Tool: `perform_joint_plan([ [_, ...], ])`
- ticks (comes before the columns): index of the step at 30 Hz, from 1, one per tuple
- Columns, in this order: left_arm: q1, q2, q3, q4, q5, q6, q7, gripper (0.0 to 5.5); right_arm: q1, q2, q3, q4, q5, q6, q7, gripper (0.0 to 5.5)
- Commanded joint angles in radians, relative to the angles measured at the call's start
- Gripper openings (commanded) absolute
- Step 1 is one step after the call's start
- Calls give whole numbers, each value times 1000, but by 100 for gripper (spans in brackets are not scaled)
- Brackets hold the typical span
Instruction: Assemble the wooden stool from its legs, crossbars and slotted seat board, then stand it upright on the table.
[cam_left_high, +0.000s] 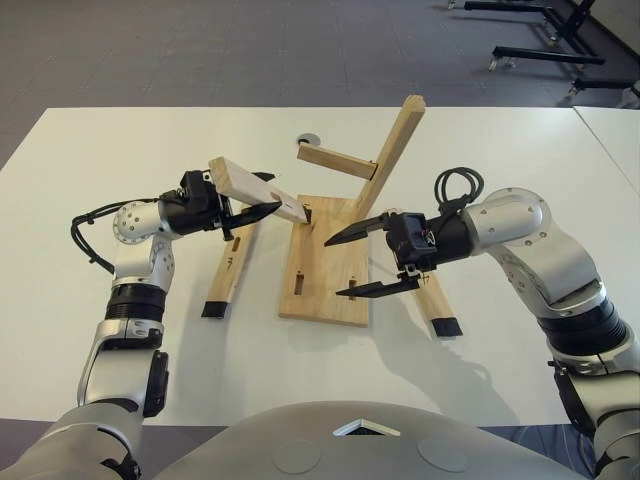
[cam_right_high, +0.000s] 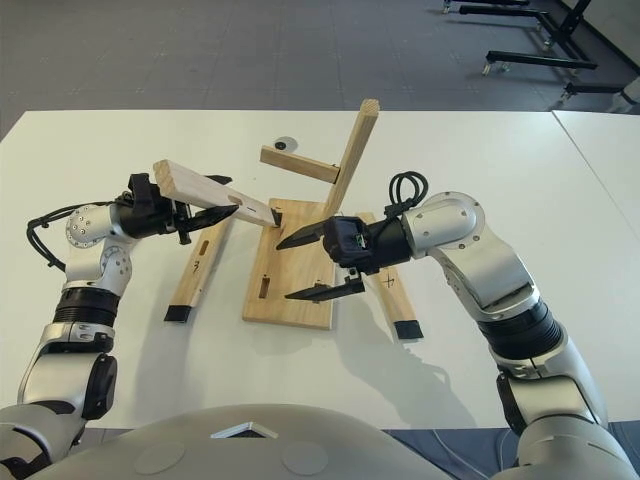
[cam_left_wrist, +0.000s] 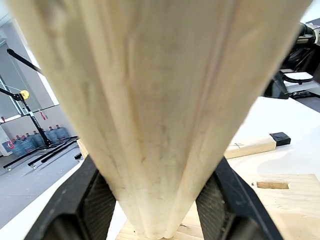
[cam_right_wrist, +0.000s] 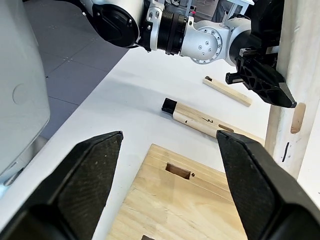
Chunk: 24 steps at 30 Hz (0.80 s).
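So, the white desk (cam_left_high: 120, 150) has the whole stool kit spread out on it. The slotted seat board (cam_left_high: 322, 275) lies flat near the middle, with a few of its slots showing.

One leg (cam_left_high: 395, 150) is standing up out of the far right part of the board and leans away from the robot. A crossbar (cam_left_high: 335, 160) sticks out of it sideways toward the robot's left, up off the desk.

A second leg (cam_left_high: 240, 180) is held in the air at a slant. Its lower end comes down at the board's far left corner. I can't tell whether it's actually in a slot or just touching there.

Two more legs lie flat on the desk. One (cam_left_high: 228, 270) is just left of the board with its black foot cap toward the robot. The other (cam_left_high: 435, 305) is just right of the board, black cap also toward the robot, and partly under the right arm.

The left claw (cam_left_high: 270, 193) is clamped on the slanted leg, with one finger on each side of the wood in the left wrist view. The right claw (cam_left_high: 334, 268) is spread wide with nothing in it. It hangs over the right half of the board, near the base of the standing leg.

Smallest thing is a little round grommet (cam_left_high: 308, 140) in the desk beyond the board.
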Motion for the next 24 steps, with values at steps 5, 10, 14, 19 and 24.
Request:
perform_joint_plan([
  [5,8,89,-72,-88,14,183,-58,202,-19,4,-30,-53,64,74,-44,345],
  [10,32,144,-107,-198,2,302,-79,202,-11,1,-35,-58,69,79,-53,345],
  [14,53,184,-115,-261,-14,390,-80,202,-8,-1,-43,-57,71,73,-54,345],
  [19,74,222,-129,-296,-7,462,-62,202,-6,1,-48,-67,84,79,-54,345],
  [24,93,259,-130,-339,-8,512,-40,202,0,12,-68,-92,121,104,-83,345],
])
